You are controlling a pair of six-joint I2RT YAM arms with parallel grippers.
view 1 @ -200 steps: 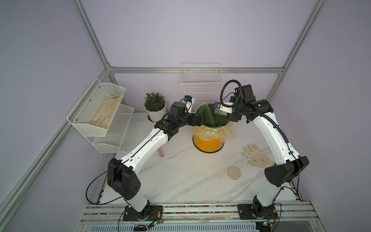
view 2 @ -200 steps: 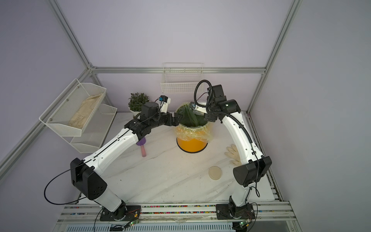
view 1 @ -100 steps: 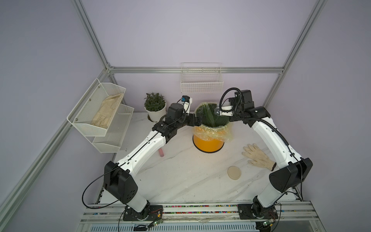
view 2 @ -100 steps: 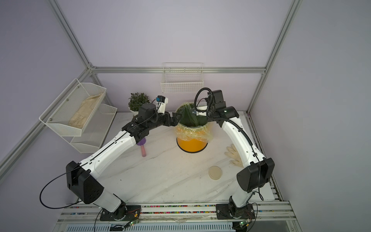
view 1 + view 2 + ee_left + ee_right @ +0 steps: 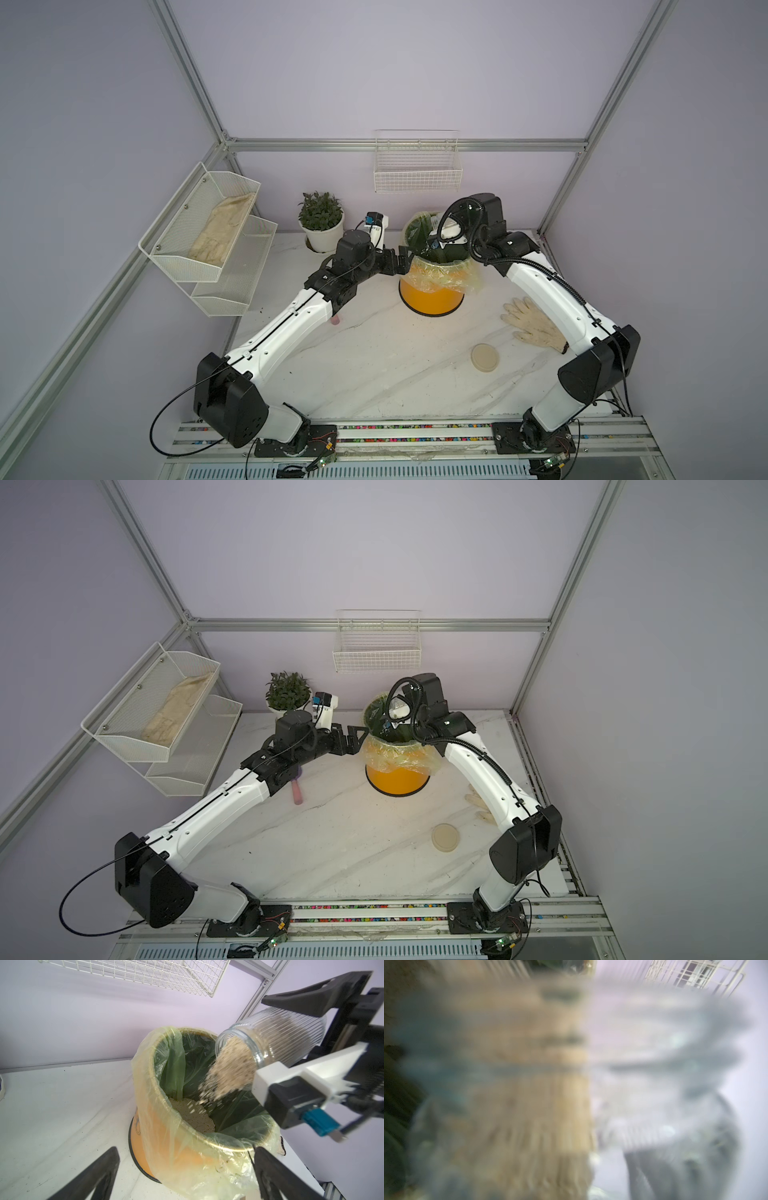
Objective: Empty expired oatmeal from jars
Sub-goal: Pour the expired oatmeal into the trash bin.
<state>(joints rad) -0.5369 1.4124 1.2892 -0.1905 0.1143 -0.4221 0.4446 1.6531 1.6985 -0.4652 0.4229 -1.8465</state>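
Print on the orange bin (image 5: 145, 1126) is lying too hidden to read. Reaching in from the right, the right gripper (image 5: 268, 1039) is clenching the jar (image 5: 291, 1032), tilting it mouth-down over the bin; oatmeal (image 5: 226, 1070) is pouring into the liner (image 5: 176, 1068). The left gripper (image 5: 402, 258) is hovering just beside the bin's left rim, spread wide and holding nothing.

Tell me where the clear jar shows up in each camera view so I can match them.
Top view: jar tilted over the mouth of the orange bin, partly hidden by a cable.
Top view: same place, above the bin.
Left wrist: over the bin's rim, mouth down, oatmeal pouring out.
Right wrist: only a close blur, probably the jar.
Shared landmark: wire basket on the back wall.
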